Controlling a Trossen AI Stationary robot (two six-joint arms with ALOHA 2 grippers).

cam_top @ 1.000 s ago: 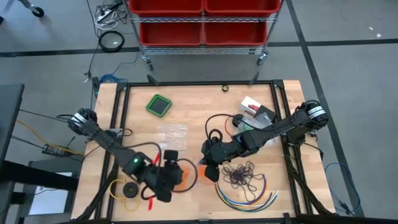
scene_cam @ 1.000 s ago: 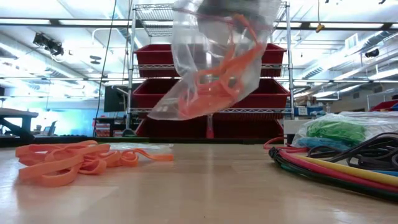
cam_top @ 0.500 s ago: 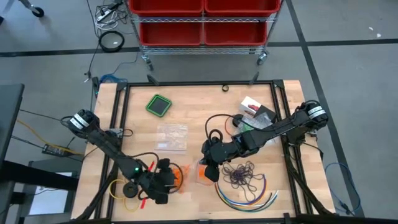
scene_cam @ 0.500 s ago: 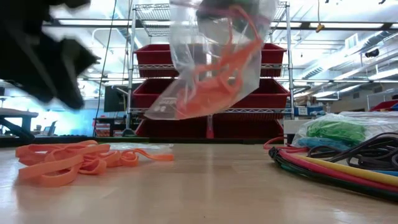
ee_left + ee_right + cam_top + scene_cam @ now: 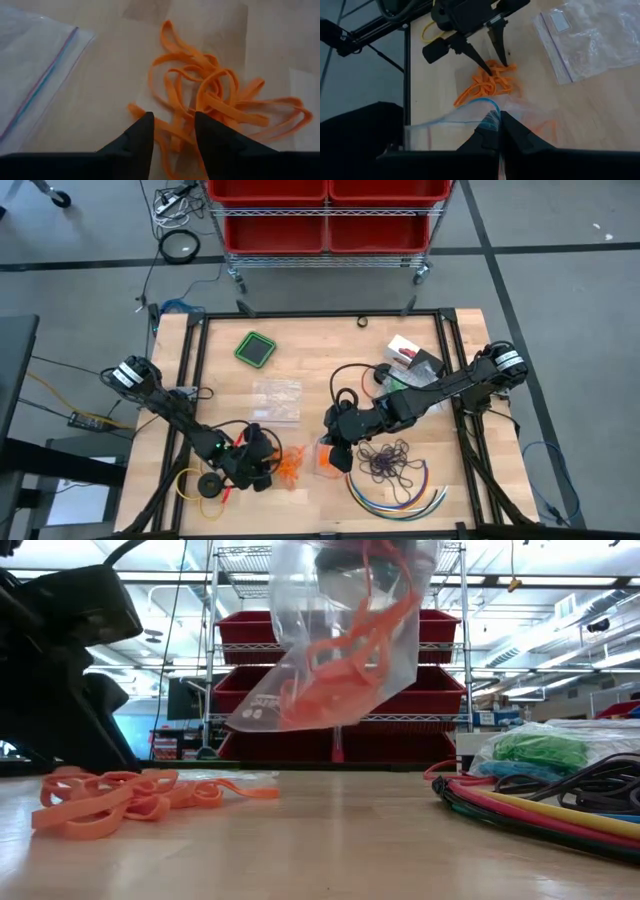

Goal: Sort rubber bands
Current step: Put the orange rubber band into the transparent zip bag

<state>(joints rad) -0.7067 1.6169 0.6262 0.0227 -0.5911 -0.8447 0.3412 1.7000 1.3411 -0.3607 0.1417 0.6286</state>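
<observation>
**At the bench's front edge: orange bands under one hand, bag lifted in the other**

On the front-left part of the bench [image 5: 300,350], the left hand [image 5: 172,131] is down at a loose heap of orange rubber bands [image 5: 212,105]. Fingers spread a little; tips set at the near edge of the heap, one strand running between them. Cannot tell whether any band is actually caught. In the low view the heap [image 5: 120,802] lies flat on the wood, with the dark bulk of the left arm just behind it.

Right hand [image 5: 499,131], toward the bench's middle, is pressed together on the top edge of a clear zip bag [image 5: 340,640]. Bag hangs clear of the surface, tilted, with several orange bands bunched in its lower part.

Dark purple bands [image 5: 393,460] sprawl just right of the right hand. Multicoloured cables [image 5: 400,495] curve along the front edge beside them. A second, flat clear bag [image 5: 277,400] lies behind the orange heap. A bag holding green bands [image 5: 545,750] sits at the right in the low view. Green square object [image 5: 256,348] rests toward the back left.
</observation>
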